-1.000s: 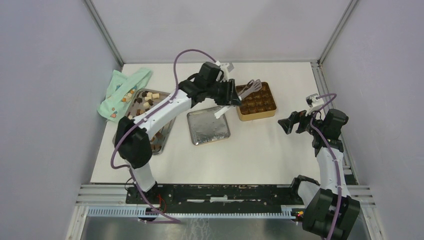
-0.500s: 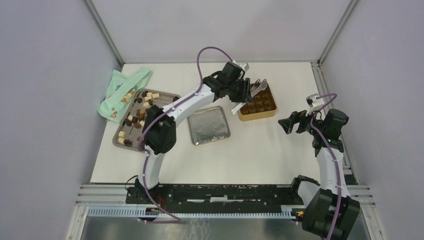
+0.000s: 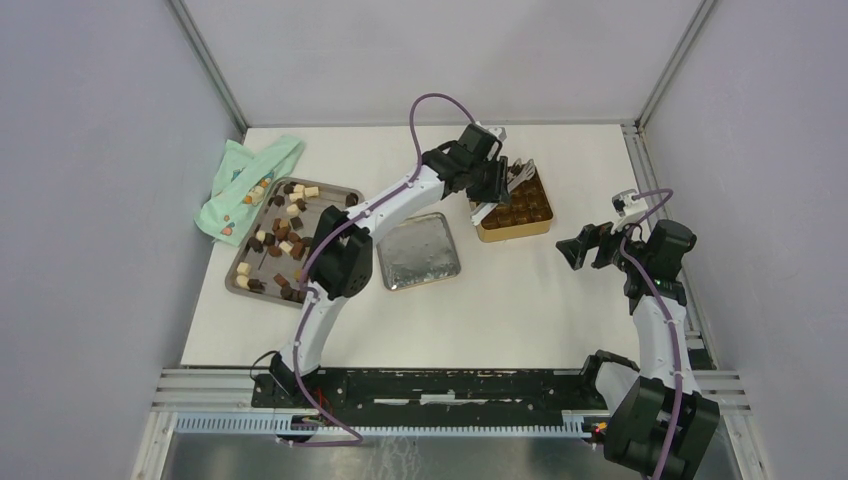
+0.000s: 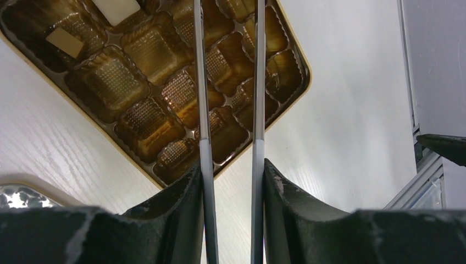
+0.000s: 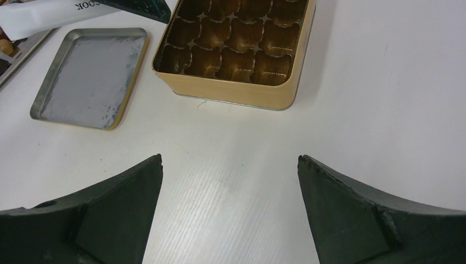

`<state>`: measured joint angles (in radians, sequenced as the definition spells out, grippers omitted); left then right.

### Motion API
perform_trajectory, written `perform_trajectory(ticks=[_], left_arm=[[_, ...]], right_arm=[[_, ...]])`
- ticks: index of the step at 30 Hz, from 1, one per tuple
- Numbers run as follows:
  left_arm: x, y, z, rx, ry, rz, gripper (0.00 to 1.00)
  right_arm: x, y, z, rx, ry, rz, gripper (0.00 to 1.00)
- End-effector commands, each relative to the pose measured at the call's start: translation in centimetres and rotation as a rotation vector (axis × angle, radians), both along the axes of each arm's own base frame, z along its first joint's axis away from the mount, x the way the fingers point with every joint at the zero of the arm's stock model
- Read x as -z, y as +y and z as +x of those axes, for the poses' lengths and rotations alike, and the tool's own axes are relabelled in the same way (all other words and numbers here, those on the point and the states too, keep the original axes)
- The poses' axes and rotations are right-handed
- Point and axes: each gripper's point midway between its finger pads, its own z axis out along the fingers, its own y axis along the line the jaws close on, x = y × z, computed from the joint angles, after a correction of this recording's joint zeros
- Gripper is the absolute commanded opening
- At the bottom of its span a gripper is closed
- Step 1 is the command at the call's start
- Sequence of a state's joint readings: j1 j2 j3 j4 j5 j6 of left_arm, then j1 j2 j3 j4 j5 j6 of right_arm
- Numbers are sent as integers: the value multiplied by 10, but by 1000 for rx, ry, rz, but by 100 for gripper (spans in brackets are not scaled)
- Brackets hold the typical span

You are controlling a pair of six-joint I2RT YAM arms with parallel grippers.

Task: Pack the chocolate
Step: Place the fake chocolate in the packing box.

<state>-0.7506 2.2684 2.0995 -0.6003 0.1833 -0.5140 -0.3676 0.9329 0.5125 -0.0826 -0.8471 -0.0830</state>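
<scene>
We find the left gripper (image 4: 229, 170) clamped on the tweezers (image 4: 199, 82), whose arms stand apart above the gold tin (image 3: 515, 231). We cannot tell whether the tips hold anything. The right gripper (image 5: 229, 158) gapes wide just right of the tin. Most chocolate (image 3: 280, 235) lies on a tray (image 3: 331, 189) well left of the tin, and one cream piece and one brown piece sit inside the tin.

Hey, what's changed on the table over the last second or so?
The left hand, gripping the tweezers throughout, swung right, from near the flat silver tray to over the gold tin. No pick-up or release shows. The right hand stayed open and still; the tin, the silver tray and the chocolate did not move.
</scene>
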Motion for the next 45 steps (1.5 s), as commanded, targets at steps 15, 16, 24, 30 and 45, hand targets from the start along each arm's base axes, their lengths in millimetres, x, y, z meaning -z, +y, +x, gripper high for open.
perform_trajectory(ticks=[15,16,24,30,45], left_arm=[[-9,-12,17,15,-79,4,30],[-9,-13,17,17,-76,2,31],[-12,-14,17,18,-76,-5,40],[-12,-15,18,14,-73,-7,43],[-23,-16,20,8,-91,-20,47]], right_arm=[[-6,-2,4,-2,-40,-11,98],[-6,-2,4,-1,-41,-11,98],[-7,-1,4,-6,-43,-7,98],[-8,0,4,-9,-42,-5,98],[-8,0,3,-12,-44,-4,98]])
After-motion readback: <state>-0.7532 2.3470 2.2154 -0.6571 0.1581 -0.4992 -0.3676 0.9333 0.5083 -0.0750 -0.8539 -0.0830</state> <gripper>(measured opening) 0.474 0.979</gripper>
